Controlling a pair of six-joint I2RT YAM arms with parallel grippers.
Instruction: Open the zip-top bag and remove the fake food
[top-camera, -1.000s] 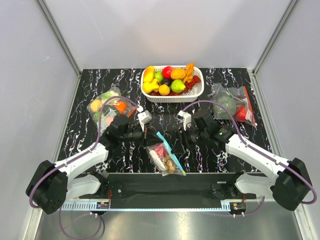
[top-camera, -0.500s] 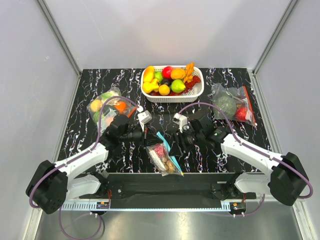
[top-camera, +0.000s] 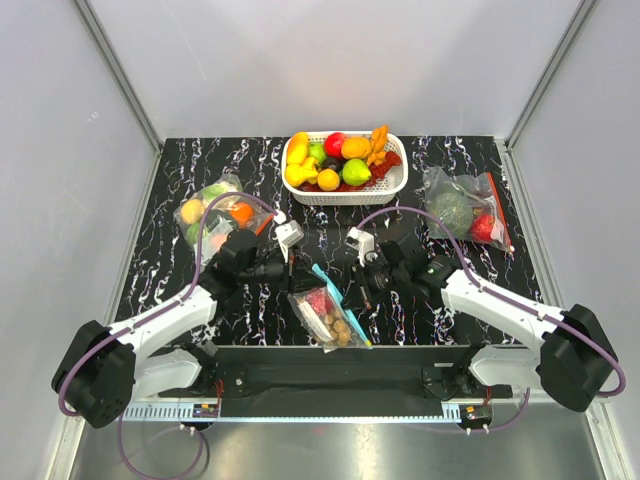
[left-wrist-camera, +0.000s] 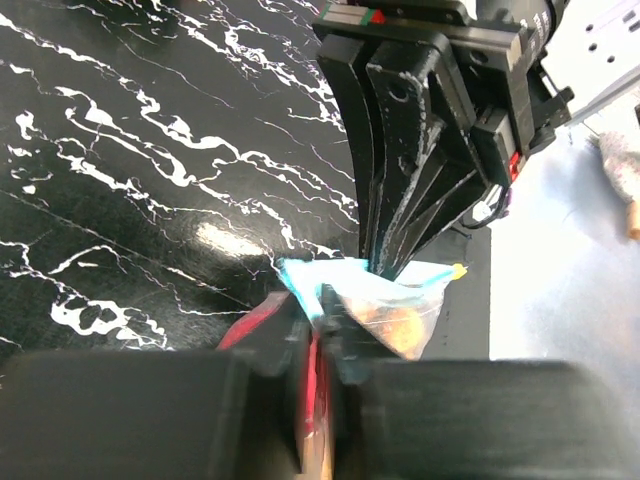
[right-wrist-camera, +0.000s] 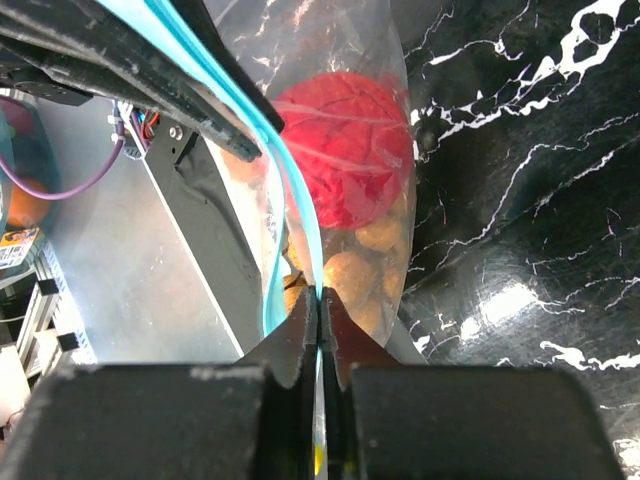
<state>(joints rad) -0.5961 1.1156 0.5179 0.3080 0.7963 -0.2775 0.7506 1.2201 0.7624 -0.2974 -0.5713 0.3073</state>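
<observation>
Both the left gripper (left-wrist-camera: 316, 325) and right gripper (right-wrist-camera: 320, 305) clamp the teal strip (right-wrist-camera: 283, 190) of the zip-top bag (right-wrist-camera: 330, 60) at their tips; if either pinches both lips, pulling just drags it unopened.

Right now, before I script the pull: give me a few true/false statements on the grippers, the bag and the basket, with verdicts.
1. The left gripper and the right gripper are both shut on the bag. True.
2. The red fruit lies loose on the table. False: it is inside the bag with the tan balls.
3. The basket holds fruit. True.
4. The pinched bag sits in the basket. False: it is near the table's front edge, between the arms.
</observation>
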